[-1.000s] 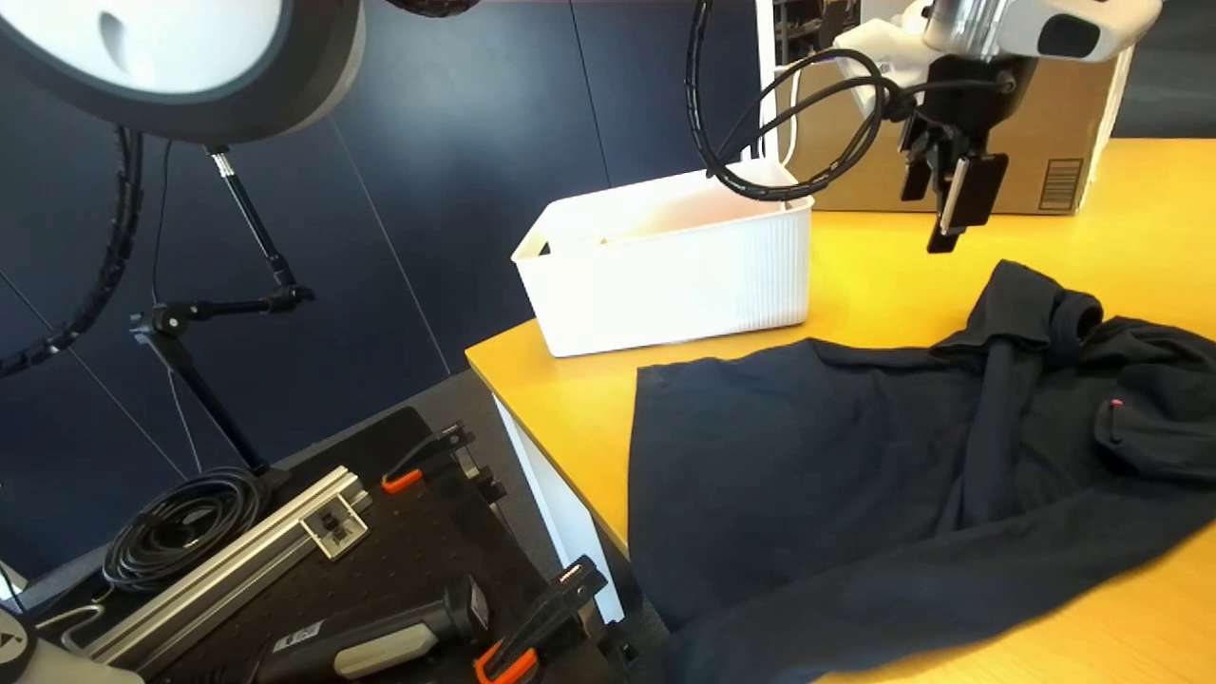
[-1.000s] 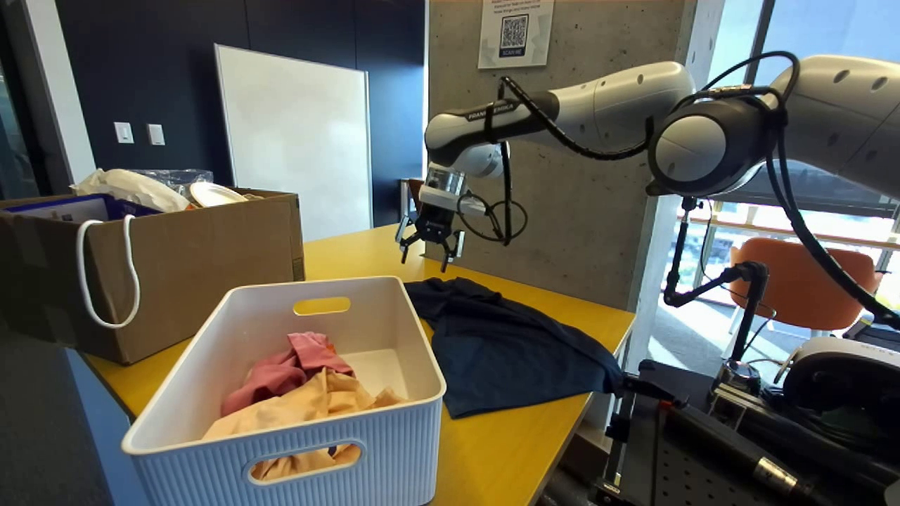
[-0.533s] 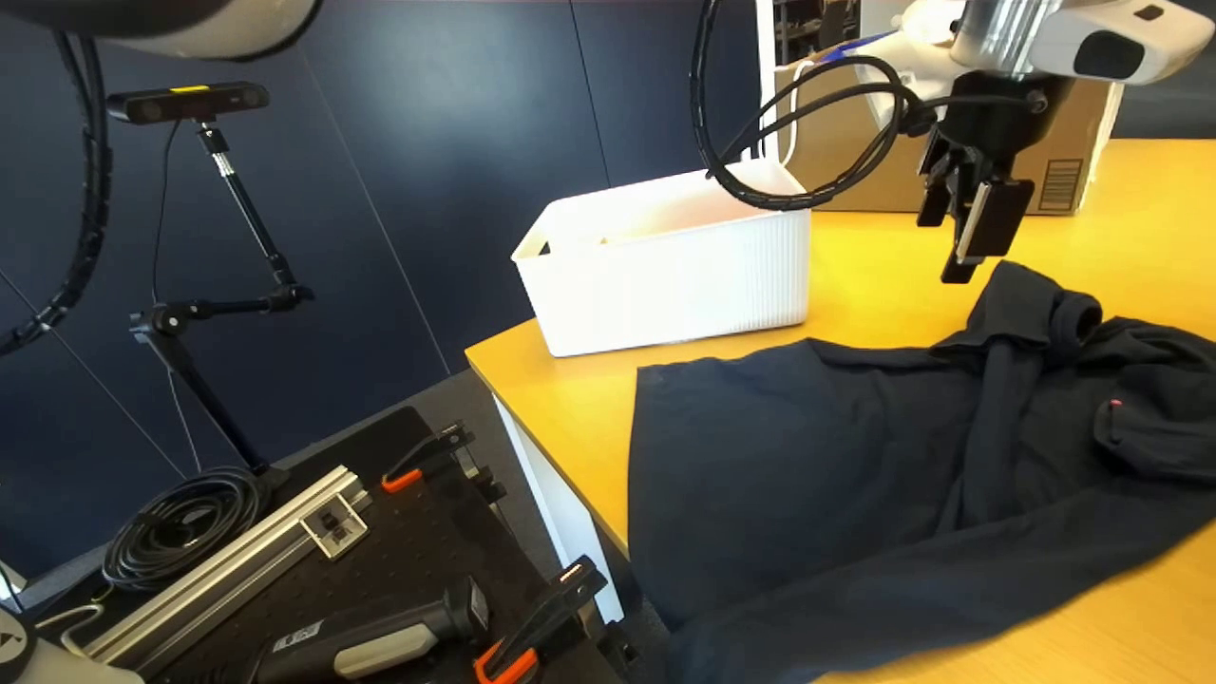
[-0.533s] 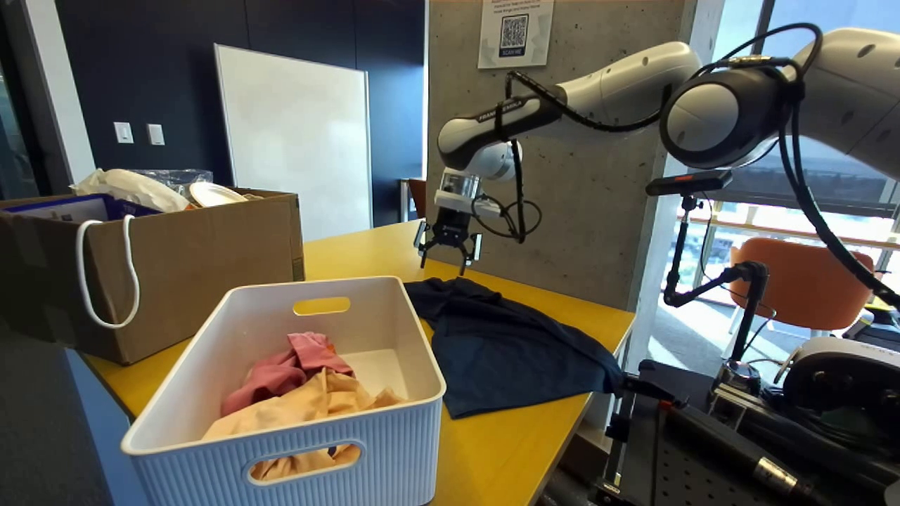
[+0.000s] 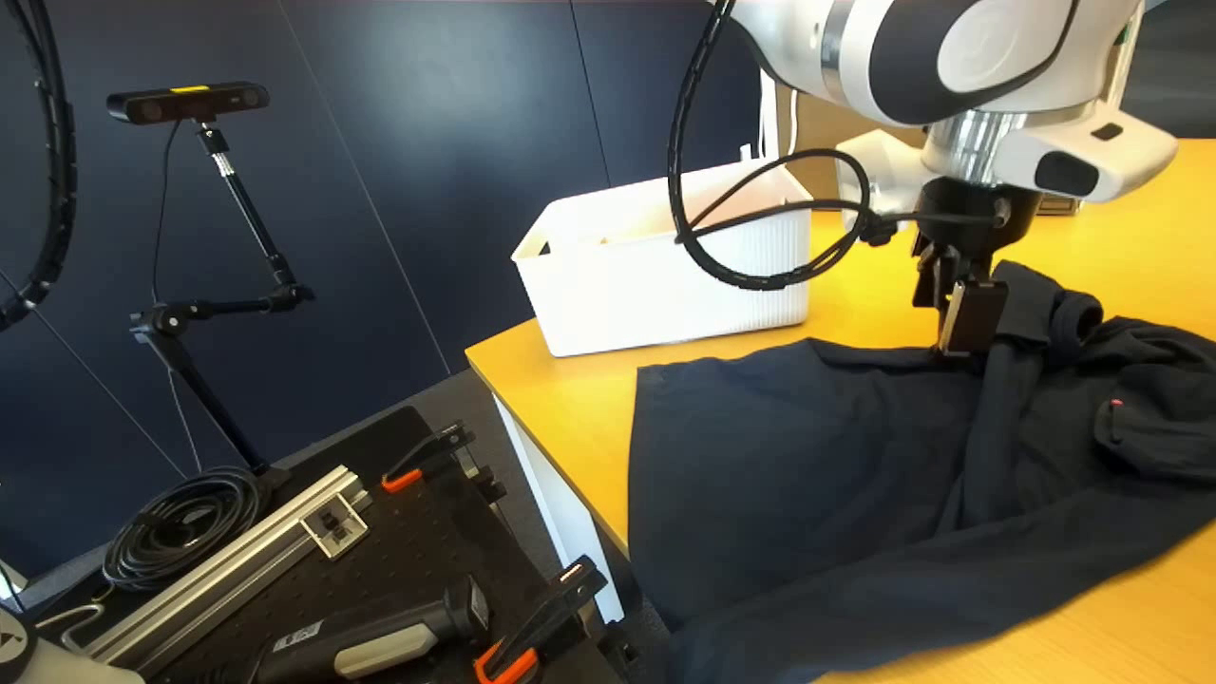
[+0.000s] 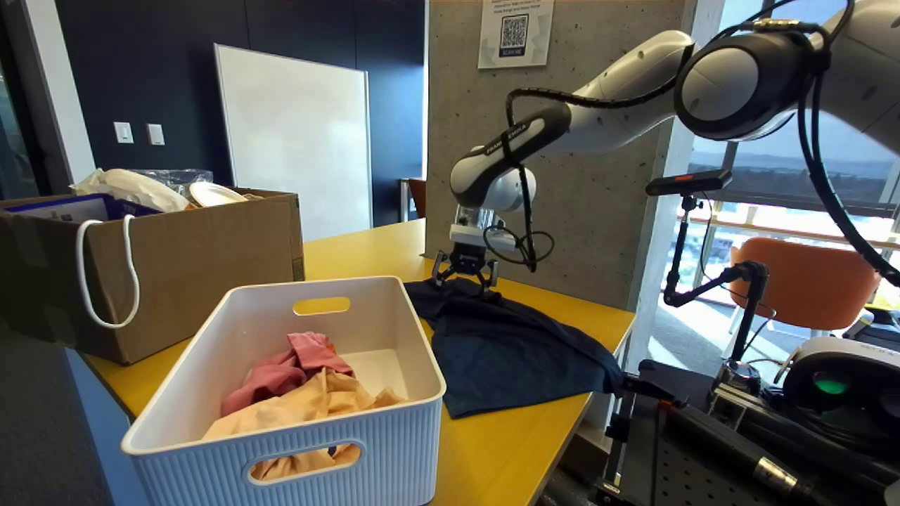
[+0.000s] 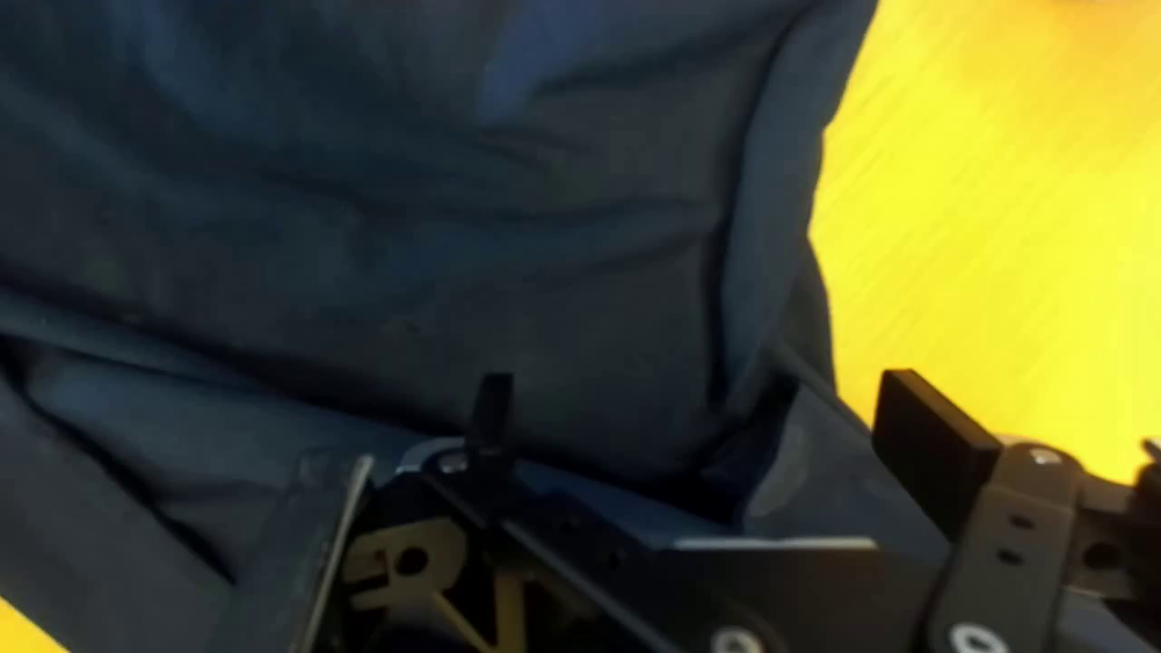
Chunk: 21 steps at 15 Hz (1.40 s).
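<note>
In an exterior view my jaws hang beside a thick fold of a dark navy garment point(image 5: 807, 456), which lies across the yellow tabletop point(image 5: 1154, 242) near a white bin point(image 5: 655, 294). I judge my approach all but complete and the grip not yet made: none of the fabric is lifted. It looks soft and matte, fairly flat toward the tabletop's edge, folded and rolled over itself closer to my jaws, with a small red mark point(image 5: 1116, 403) on the crumpled part.

In an exterior view I see my jaws spread wide astride the gathered end, gripping nothing. The bin holds a pink cloth point(image 6: 264, 393) and a peach cloth point(image 6: 309, 404); the garment lies outside it, so by my reckoning its handling is only beginning.

In the wrist view the fabric fills most of what I see, blurred, with long creases and a turned-over border beside the yellow tabletop. My jaws stand apart above it, one side over the folds, the other by the border. Whether the tips touch the fabric I cannot tell.
</note>
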Each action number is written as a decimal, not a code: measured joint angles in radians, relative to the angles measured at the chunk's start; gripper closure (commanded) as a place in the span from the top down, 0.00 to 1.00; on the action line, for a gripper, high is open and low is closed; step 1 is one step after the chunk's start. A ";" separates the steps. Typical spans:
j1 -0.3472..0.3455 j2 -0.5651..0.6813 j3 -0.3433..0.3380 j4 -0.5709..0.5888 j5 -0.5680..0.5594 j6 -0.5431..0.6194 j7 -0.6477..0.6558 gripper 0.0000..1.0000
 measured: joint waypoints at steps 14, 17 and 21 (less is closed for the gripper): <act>0.115 -0.024 -0.147 -0.137 0.000 0.339 0.005 1.00; 0.117 -0.021 -0.147 -0.135 0.000 0.339 0.010 1.00; 0.117 -0.003 -0.149 -0.114 0.000 0.341 0.012 1.00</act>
